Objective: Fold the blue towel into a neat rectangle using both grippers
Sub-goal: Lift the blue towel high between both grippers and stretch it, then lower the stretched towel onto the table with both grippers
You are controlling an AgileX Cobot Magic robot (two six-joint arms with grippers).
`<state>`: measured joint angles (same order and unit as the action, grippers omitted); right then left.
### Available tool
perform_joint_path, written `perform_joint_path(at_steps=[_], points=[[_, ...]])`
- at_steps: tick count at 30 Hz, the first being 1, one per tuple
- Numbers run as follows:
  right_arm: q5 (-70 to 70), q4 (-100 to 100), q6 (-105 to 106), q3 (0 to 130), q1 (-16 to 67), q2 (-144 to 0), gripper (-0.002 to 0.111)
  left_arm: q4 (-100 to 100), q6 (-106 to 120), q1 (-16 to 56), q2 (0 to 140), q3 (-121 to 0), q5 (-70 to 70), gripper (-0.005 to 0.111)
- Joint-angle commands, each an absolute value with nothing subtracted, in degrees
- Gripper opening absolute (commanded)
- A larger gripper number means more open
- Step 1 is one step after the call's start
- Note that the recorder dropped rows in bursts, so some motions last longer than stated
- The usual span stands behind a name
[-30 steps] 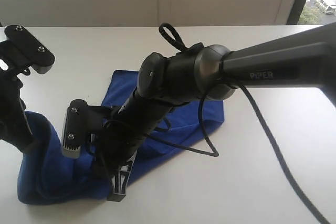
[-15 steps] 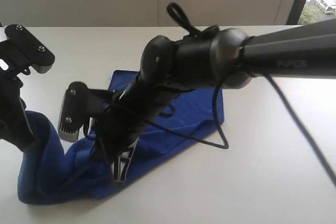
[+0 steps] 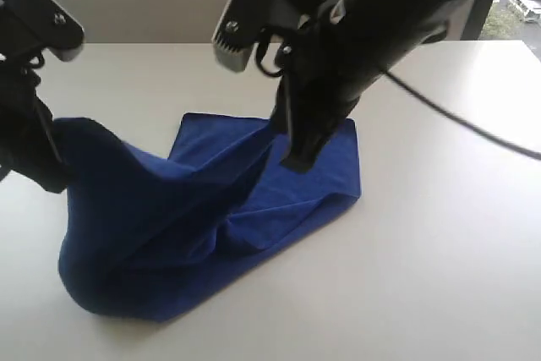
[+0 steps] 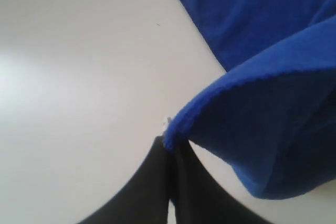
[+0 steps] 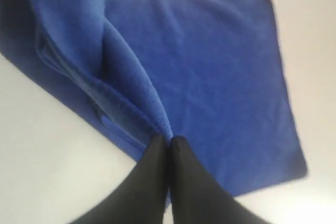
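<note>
- While my left hand [image 4: 169, 144] sits pinched shut on a corner of the blue towel [image 3: 194, 209], I see bare counter [image 3: 439, 243] just beside that corner.
- Between both hands the towel hangs in a sagging ridge, its lower fold resting on the counter.
- My right hand [image 5: 169, 141] is clamped on a bunched edge. The flat part beneath it has straight edges, and wide free counter lies to the right.
- The cloth is plush, deep royal blue and creased.
</note>
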<state>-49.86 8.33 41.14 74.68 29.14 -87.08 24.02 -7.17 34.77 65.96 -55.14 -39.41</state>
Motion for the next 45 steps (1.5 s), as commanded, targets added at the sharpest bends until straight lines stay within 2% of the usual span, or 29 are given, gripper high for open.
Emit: perform_joint_path(at_steps=[1,5,9,17,20,24,30,39,45], points=[[-53.6,0.0,33.3,74.8,26.5,-78.6,0.0,25.8,-7.5,34.9,60.9,-58.9,-41.8,0.0],[-58.6,-1.0,32.7,74.8,26.2,-70.4,0.0,20.1,-6.8,34.9,56.0,-60.8,-40.2,0.0],[-62.1,-1.6,31.4,74.8,26.2,-63.4,0.0,3.7,3.7,34.9,53.0,-61.0,-36.7,0.0],[-70.0,-2.6,30.6,74.8,26.2,-49.0,0.0,-11.8,12.9,34.9,49.5,-64.2,-39.2,0.0],[-70.0,-0.5,30.7,74.8,26.2,-45.2,0.0,-16.4,16.6,34.9,48.4,-67.6,-44.1,0.0],[-70.0,7.6,33.7,73.7,26.2,-47.2,0.0,-17.7,16.6,34.9,48.6,-67.9,-48.2,0.0],[-70.0,8.1,34.4,73.0,26.2,-48.9,0.0,-17.8,16.6,34.9,48.6,-68.7,-56.8,0.0],[-69.8,6.6,34.4,65.8,26.2,-55.0,0.0,-10.9,16.1,34.9,53.8,-68.6,-57.5,0.0],[-61.1,2.5,34.2,63.8,26.2,-59.0,0.0,0.0,11.6,34.9,58.5,-68.6,-54.4,0.0]])
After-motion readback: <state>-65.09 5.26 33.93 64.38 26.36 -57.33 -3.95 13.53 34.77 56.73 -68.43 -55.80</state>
